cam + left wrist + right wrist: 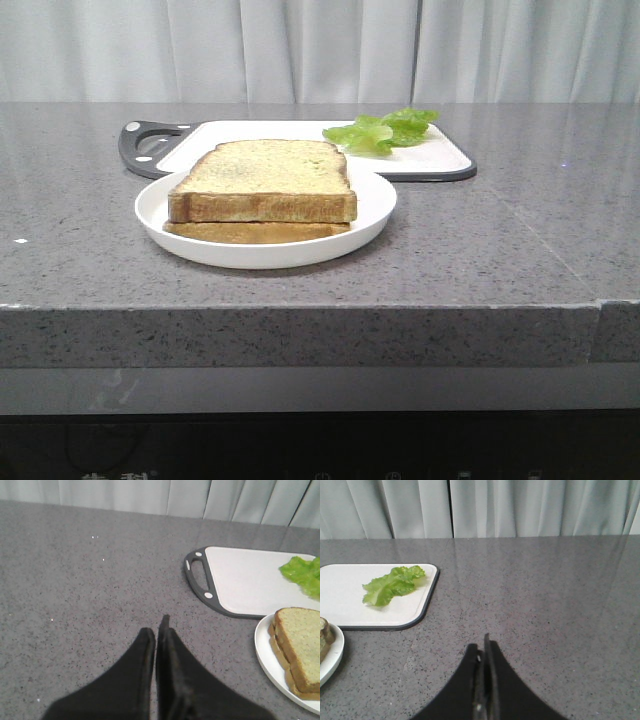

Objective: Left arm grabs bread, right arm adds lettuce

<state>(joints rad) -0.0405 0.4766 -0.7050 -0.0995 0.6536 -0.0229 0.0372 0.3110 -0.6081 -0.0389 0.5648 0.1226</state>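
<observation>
The thick bread [262,180] with a pale speckled face lies on top of a thinner toast slice [255,232] on a white plate [372,215]. The bread also shows in the left wrist view [300,647]. The lettuce [382,130] lies on the white cutting board [440,158]; it also shows in the right wrist view [392,584]. My left gripper [157,630] is shut and empty over bare counter, left of the plate. My right gripper [481,647] is shut and empty over bare counter, right of the board. Neither arm shows in the front view.
The cutting board has a dark rim and a handle [145,145] at its left end, behind the plate. The grey speckled counter [500,250] has a front edge near the camera. A pale curtain [320,50] hangs behind.
</observation>
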